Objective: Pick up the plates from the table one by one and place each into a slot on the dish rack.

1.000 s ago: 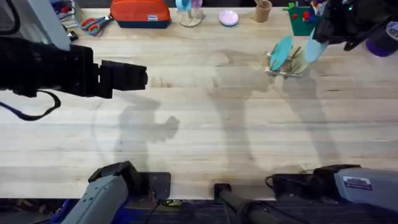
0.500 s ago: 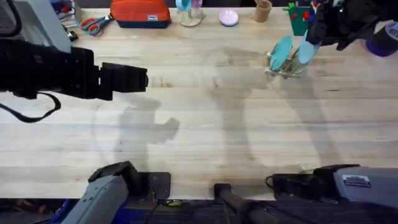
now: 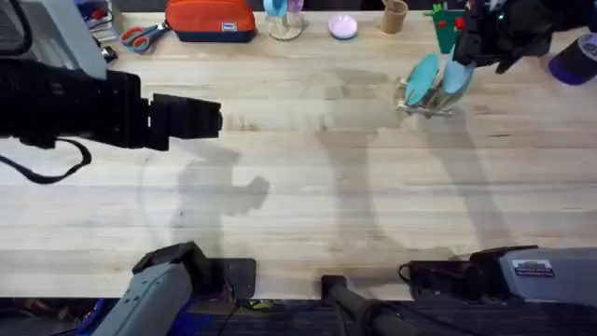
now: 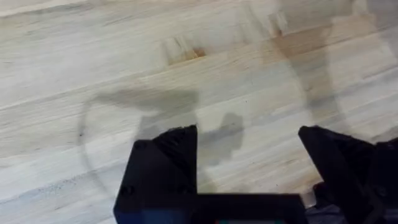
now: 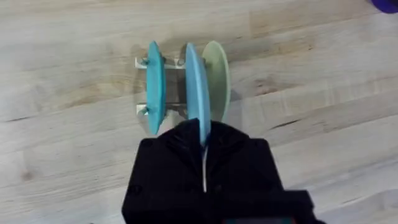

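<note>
The right gripper (image 5: 203,140) pinches the pale blue plate (image 5: 195,84) by its rim, on edge over the dish rack (image 5: 163,87).

The plate looks light, thin, stiff and a bit slippery, so the rim is the best place to hold it. It goes between the teal plate (image 5: 153,84) and the cream plate (image 5: 217,78), a tight gap. The table (image 3: 308,187) around has lots of room. The left gripper (image 4: 245,165) is wide open, well apart.

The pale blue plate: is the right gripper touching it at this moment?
Touching. In the right wrist view, the right gripper is closed on the edge of the pale blue plate.
</note>
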`<state>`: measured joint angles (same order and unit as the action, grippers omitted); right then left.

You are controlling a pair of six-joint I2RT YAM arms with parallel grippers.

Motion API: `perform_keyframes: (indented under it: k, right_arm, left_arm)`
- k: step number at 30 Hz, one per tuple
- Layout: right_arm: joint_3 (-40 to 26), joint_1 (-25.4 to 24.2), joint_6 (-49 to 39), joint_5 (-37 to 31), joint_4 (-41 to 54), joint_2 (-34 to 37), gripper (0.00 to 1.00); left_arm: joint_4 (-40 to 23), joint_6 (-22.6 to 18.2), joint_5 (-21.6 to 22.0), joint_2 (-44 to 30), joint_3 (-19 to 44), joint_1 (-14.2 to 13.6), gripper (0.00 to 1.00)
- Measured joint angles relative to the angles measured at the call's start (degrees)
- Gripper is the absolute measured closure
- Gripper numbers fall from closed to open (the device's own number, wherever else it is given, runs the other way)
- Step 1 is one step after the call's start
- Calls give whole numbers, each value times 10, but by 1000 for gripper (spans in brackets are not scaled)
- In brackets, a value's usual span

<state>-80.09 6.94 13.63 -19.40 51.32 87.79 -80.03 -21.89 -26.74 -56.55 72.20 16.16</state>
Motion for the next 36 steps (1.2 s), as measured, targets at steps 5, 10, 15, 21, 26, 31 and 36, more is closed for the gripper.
perform_keyframes:
  k: [5,10,15,21,26,31,36]
  right_arm:
    - [0,-2,0,0,-1,19,973]
    - [0,-9,0,0,-3,22,973]
    - [0,-20,0,0,-3,22,973]
    - [0,-24,2,2,-5,22,973]
    - [0,-25,3,2,-5,22,973]
    - [0,-25,6,2,-5,22,973]
    - [0,-25,9,7,-5,22,973]
  left_arm:
    - [0,0,0,0,0,0,7]
    - [0,0,0,0,0,0,7]
    - [0,0,0,0,0,0,7]
    - [0,0,0,0,0,0,7]
    - [0,0,0,0,0,0,7]
    - [0,0,0,0,0,0,7]
    - [0,0,0,0,0,0,7]
